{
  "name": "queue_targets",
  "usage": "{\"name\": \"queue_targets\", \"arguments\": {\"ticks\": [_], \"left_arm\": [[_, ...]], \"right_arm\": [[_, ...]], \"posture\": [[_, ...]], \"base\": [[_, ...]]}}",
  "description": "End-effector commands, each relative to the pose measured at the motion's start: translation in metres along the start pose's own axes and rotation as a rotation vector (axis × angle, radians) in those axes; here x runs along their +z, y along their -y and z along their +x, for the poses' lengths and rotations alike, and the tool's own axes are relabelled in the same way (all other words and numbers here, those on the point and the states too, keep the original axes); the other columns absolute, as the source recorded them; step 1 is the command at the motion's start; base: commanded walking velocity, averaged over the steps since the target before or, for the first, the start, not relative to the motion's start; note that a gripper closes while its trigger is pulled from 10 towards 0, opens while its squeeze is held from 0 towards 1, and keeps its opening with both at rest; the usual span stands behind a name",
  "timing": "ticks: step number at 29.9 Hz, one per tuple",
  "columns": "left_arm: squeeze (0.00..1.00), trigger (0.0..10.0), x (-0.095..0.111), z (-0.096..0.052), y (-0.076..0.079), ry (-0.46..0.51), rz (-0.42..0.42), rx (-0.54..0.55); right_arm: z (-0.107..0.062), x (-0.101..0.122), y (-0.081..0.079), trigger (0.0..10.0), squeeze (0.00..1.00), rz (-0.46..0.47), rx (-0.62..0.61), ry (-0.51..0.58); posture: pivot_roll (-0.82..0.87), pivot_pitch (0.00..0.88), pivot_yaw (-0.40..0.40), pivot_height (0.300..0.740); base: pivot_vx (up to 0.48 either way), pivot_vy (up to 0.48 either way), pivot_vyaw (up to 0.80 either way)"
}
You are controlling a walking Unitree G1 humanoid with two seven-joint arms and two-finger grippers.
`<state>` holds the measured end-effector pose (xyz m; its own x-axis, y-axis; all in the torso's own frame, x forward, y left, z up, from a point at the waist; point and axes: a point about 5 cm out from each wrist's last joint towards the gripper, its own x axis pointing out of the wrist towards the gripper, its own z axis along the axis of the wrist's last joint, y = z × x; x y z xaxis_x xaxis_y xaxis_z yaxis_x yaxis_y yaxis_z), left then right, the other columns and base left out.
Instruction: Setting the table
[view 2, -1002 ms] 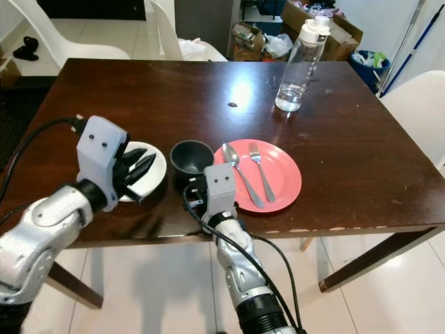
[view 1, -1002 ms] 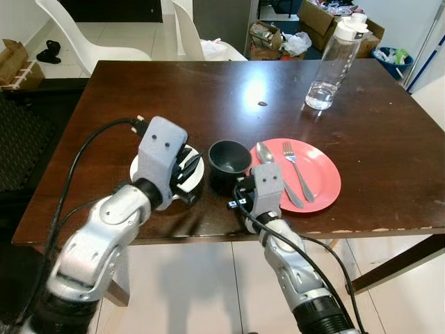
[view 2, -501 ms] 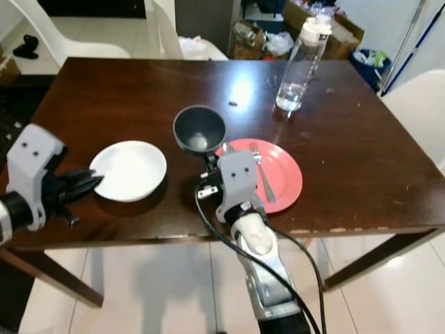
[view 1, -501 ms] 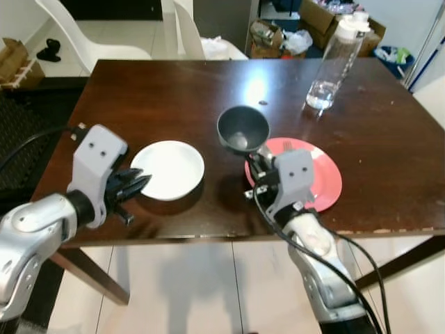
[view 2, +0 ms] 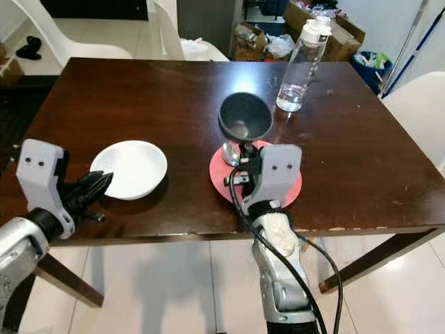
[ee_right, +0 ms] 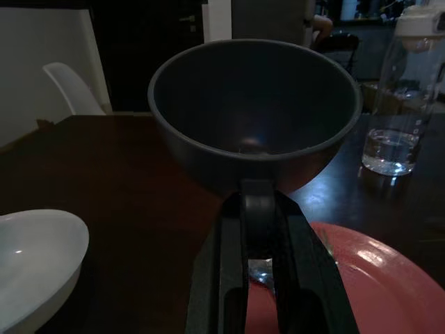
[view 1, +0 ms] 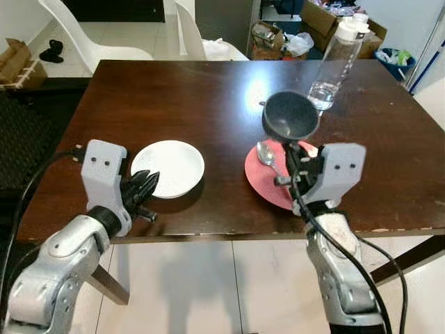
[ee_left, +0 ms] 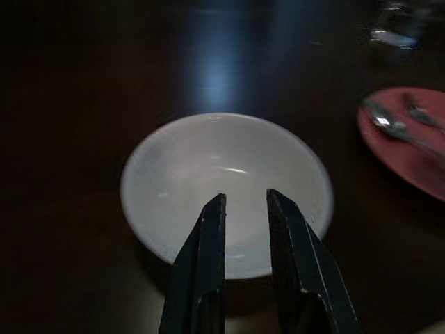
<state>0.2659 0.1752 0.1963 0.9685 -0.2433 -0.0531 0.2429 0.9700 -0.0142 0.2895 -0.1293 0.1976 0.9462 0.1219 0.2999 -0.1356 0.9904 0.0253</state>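
A black bowl (view 1: 290,116) hangs tilted in the air above the far side of the red plate (view 1: 264,182), and my right gripper (view 1: 293,145) is shut on its handle. In the right wrist view the black bowl (ee_right: 254,104) sits clamped between the two fingers (ee_right: 221,264). A spoon (view 1: 265,153) lies on the plate; my right wrist hides the rest of the plate. The white bowl (view 1: 167,168) rests on the table to the left. My left gripper (view 1: 144,191) is low at its near-left side, fingers slightly open and holding nothing.
The dark wooden table (view 1: 174,90) carries a clear water bottle (view 1: 334,59) at the far right. White chairs (view 1: 90,35) and cardboard boxes (view 1: 316,17) stand beyond the far edge. Tiled floor lies below the front edge.
My right gripper has lifted the black bowl off the table and carried it right, to above the red plate. My left gripper has drawn back off the white bowl to the left.
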Motion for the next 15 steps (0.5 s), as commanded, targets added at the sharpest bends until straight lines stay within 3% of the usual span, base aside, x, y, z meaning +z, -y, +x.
{"name": "queue_targets", "arguments": {"ticks": [1, 10, 15], "left_arm": [[0.00, 10.0, -0.007, 0.001, -0.003, -0.017, -0.011, 0.056], [0.00, 10.0, -0.017, 0.000, -0.001, -0.030, 0.005, 0.091], [0.00, 10.0, -0.018, -0.001, -0.003, -0.028, 0.010, 0.112]], "right_arm": [[-0.001, 0.000, 0.000, 10.0, 0.00, 0.009, 0.002, -0.006], [-0.004, -0.007, -0.006, 10.0, 0.00, 0.011, 0.027, -0.044], [-0.003, -0.011, -0.008, 10.0, 0.00, 0.013, 0.036, -0.058]], "posture": [[-0.01, 0.081, 0.034, 0.740], [-0.01, 0.074, 0.028, 0.740], [0.00, 0.069, 0.028, 0.740]], "base": [[0.000, 0.000, 0.00], [0.000, 0.000, 0.00], [-0.321, 0.000, 0.00]]}}
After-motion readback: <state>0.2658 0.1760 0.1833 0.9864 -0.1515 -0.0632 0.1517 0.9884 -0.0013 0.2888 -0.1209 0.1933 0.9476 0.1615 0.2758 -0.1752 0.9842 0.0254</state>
